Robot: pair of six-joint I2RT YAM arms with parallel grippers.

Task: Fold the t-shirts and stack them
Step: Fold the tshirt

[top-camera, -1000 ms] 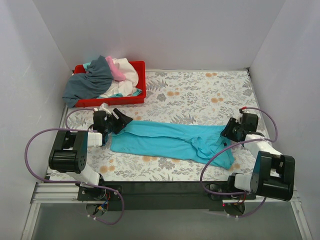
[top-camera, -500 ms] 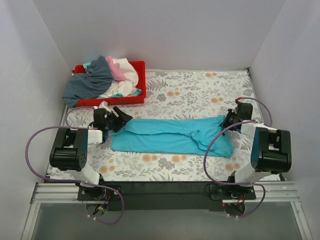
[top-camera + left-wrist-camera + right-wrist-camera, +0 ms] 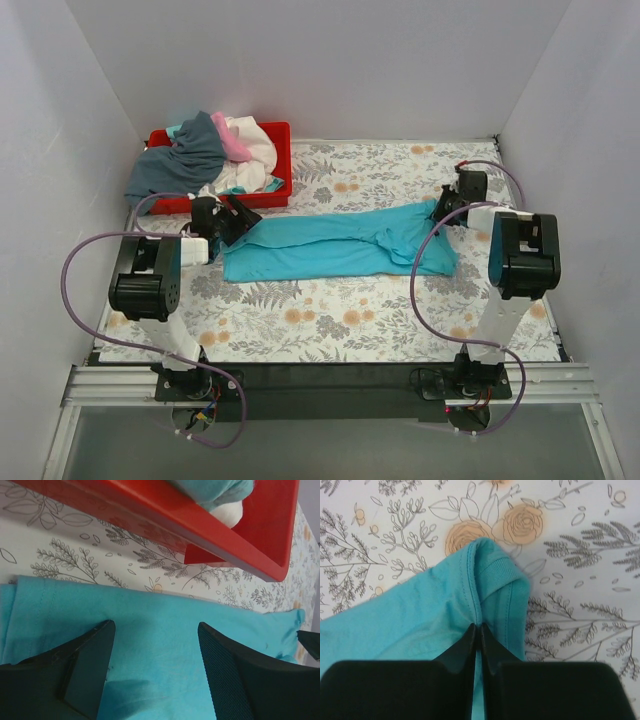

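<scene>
At the frame's right, the right jaws clenched a thin fold of the turquoise t-shirt [image 3: 330, 250]; it might slip or bunch, since the left jaws stood released

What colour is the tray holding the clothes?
The tray is red; the top view shows it best.
</scene>
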